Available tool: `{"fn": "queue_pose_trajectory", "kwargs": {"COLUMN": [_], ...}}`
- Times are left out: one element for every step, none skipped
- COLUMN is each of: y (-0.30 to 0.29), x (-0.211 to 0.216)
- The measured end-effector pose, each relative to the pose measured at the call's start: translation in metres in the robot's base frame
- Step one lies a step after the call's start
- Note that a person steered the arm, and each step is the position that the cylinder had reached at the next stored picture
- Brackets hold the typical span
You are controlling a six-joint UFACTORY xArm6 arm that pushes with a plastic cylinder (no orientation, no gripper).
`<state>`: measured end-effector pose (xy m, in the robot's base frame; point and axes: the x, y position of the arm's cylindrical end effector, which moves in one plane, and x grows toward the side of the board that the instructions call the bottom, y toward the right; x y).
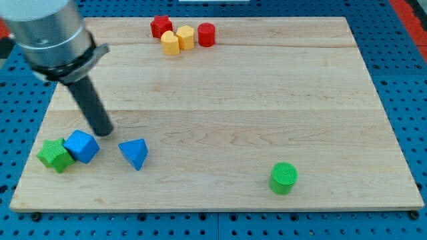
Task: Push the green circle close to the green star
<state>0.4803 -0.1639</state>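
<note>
The green circle [283,178] stands near the board's bottom edge, right of centre. The green star [55,155] lies at the bottom left corner, touching a blue cube [82,146] on its right. My tip [103,131] rests on the board just above and right of the blue cube, far to the left of the green circle. A blue triangular block [135,153] lies right of my tip, a little lower.
At the view's top a red star [160,26], a yellow heart, a yellow hexagonal block [171,43] [185,37] and a red cylinder [206,34] sit clustered together. The wooden board [227,107] lies on a blue perforated table.
</note>
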Motion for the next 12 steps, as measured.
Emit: {"fn": "queue_pose_trajectory", "kwargs": {"y": [0.098, 0.213, 0.295, 0.305, 0.288, 0.301, 0.253, 0.215, 0.211, 0.208, 0.163, 0.105], "x": [-0.005, 0.013, 0.051, 0.078, 0.092, 0.1, 0.102, 0.102, 0.105, 0.124, 0.121, 0.091]}}
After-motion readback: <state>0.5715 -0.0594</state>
